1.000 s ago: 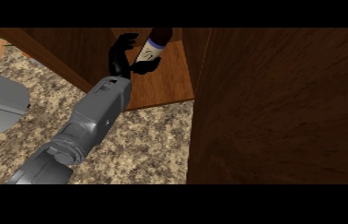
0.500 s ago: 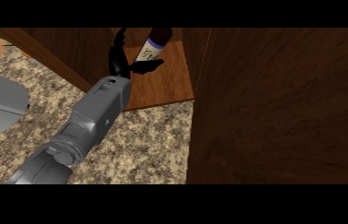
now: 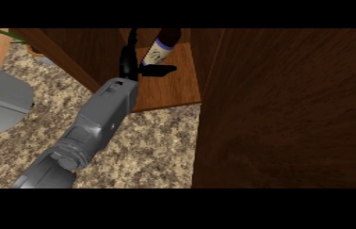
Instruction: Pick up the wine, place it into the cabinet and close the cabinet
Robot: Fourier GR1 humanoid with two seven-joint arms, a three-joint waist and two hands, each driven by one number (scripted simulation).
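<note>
We see one hand [image 3: 133, 65] reaching into the open cabinet [image 3: 170, 89], at the end of a grey forearm [image 3: 104, 117] that comes up from the lower left of the head view. By its place in the view we take it for the left hand.

The wine [image 3: 158, 50] stands on the cabinet floor just beyond and to the right of the hand, tilted, its dark body running up toward the top of the view and its pale label facing us. It sits in the space between the fingers and the thumb. The fingers rise straight up along the bottle's left side, and the thumb sticks out to the right just below the label. The hand is spread wide, not curled round the bottle; whether any finger touches the glass, we cannot tell.

To the right of the hand, the wooden cabinet door [image 3: 278, 110] stands open. Under the forearm lies the speckled counter [image 3: 153, 148].
</note>
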